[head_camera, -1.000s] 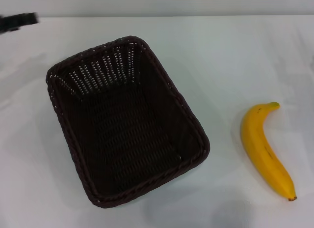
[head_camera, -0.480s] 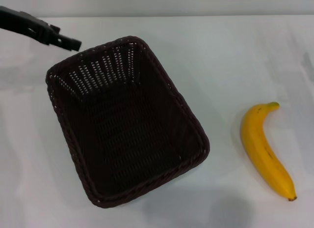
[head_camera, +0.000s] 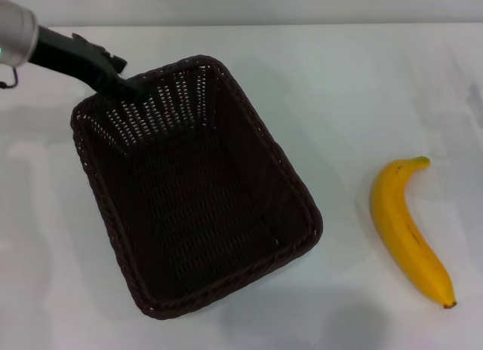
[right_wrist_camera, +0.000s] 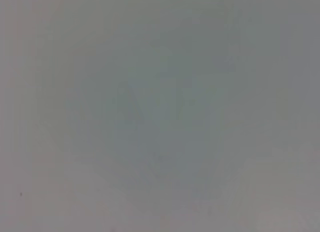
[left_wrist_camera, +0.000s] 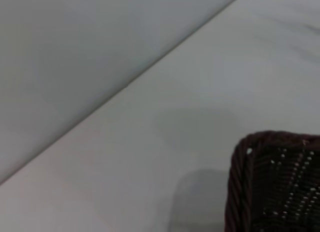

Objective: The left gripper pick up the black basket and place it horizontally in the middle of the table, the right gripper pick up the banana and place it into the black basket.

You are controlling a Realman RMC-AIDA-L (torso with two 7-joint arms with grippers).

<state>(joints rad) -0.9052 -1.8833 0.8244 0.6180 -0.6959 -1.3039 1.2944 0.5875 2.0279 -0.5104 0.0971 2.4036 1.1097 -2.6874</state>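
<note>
Basket (head_camera: 196, 191) sits askew at the left-centre of the white table (head_camera: 355, 78), long side running away from the robot, while the left gripper (head_camera: 136, 86) reaches over its far left corner rim. Its fingers are parted, not closed on the weave. A shallow bite on the braided rim could slip, dragging or tipping the basket. Banana (head_camera: 407, 229) lies well apart to the right; the right gripper is out of sight.
</note>
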